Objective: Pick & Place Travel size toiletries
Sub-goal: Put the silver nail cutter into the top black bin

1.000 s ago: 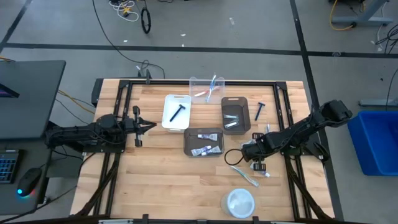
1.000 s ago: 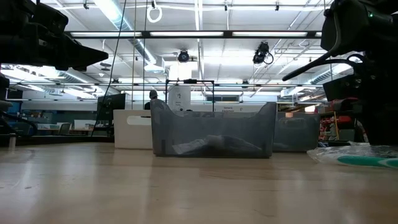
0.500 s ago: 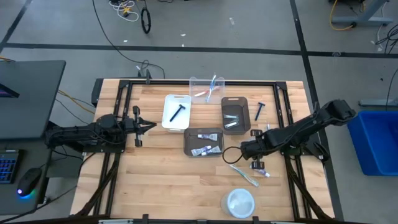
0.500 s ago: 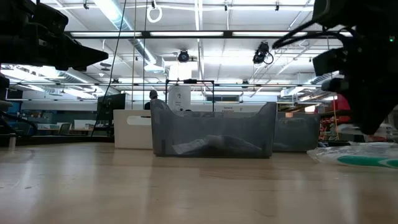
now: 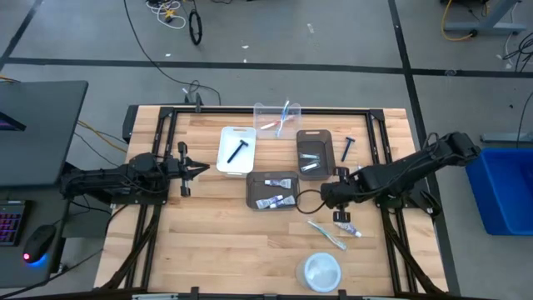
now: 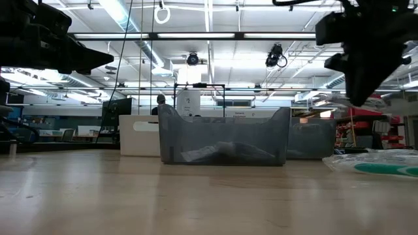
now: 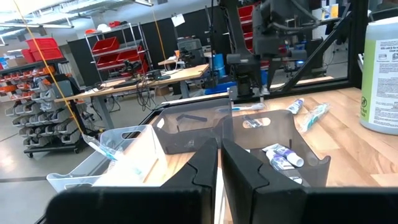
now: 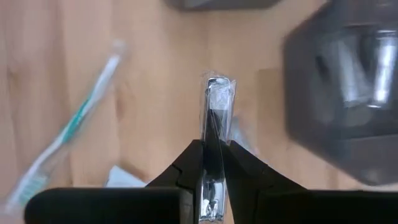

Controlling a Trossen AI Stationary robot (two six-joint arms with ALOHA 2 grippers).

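My right gripper (image 5: pixel 326 197) hangs above the table between the toothpaste bin (image 5: pixel 272 191) and the loose items, shut on a slim clear-wrapped silvery item (image 8: pixel 215 118). Below it, a teal toothbrush (image 5: pixel 326 233) (image 8: pixel 68 140) and a toothpaste tube (image 5: pixel 349 230) lie flat on the wood. A black razor (image 5: pixel 347 148) lies by the right rail. My left gripper (image 5: pixel 200 170) waits shut, left of the white bin (image 5: pixel 236 150). The low view shows both arms, not the item. My right gripper pinches the clear-wrapped item between its two fingers (image 8: pixel 189 165), which come from above, pointing down. The item lies across the fingertips, with an end sticking out on either side. The item is lifted clear of the table.
The white bin holds a black razor; a clear bin (image 5: pixel 277 118) at the far edge holds toothbrushes. One dark grey bin (image 5: pixel 314 152) holds silvery tubes, the other holds toothpaste tubes. A round white tub (image 5: pixel 321 271) sits near the front edge. Bare wood lies at the near left.
My right gripper has risen from the table and moved slightly toward the far edge and the dark grey bins, staying shut on the wrapped item, which is carried clear of the wood. The toothbrush and toothpaste tube stayed where they lay.
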